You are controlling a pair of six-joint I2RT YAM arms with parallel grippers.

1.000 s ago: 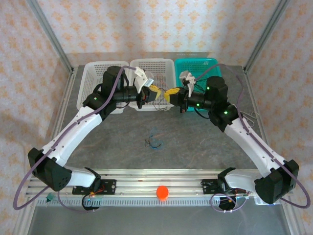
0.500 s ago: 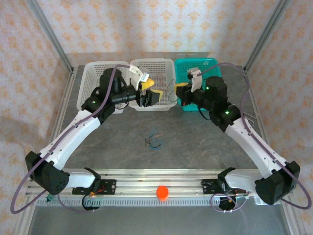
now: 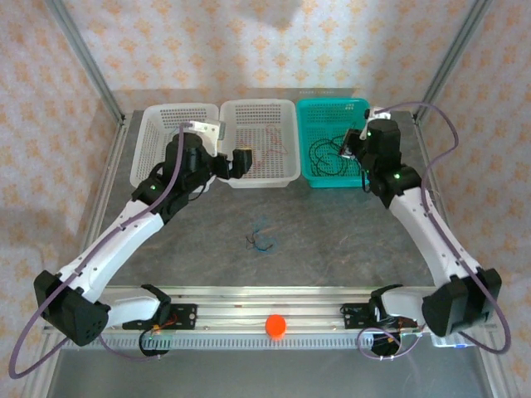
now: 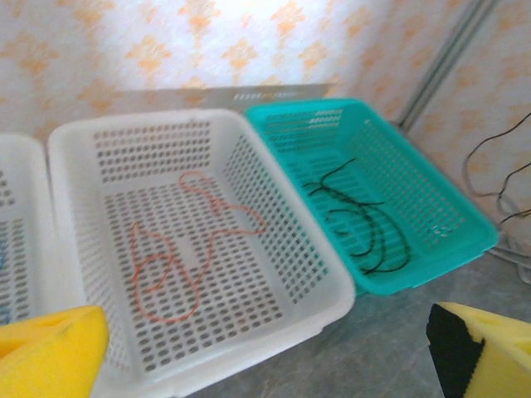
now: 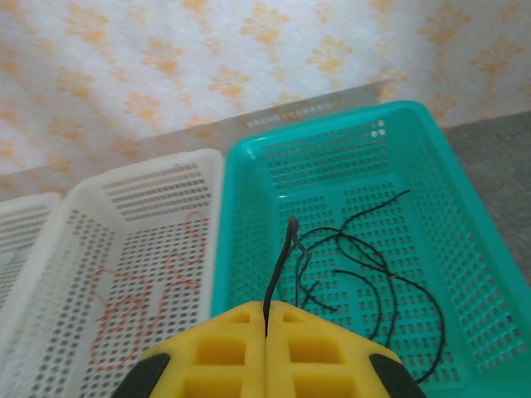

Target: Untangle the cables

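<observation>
Lying loose in the middle white basket (image 4: 332,300), the red cable (image 4: 249,219) is in neither hand: your left fingers (image 4: 50,348) now gape wide, empty. Your right fingers (image 5: 224,348) pinch the black cable (image 5: 279,265), the rest of it in the teal basket (image 5: 241,232); another tangle (image 3: 261,240) waits on the tabletop (image 3: 348,240).

left end effector (image 3: 240,162) opened — black cable now in right gripper

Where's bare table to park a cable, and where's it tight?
Bare: the table between the loose tangle and the right arm; also the strip between tangle and near rail. Crowded: teal basket, with the right gripper pinching a black cable; near rim of the middle basket, where the open left gripper hangs.
</observation>
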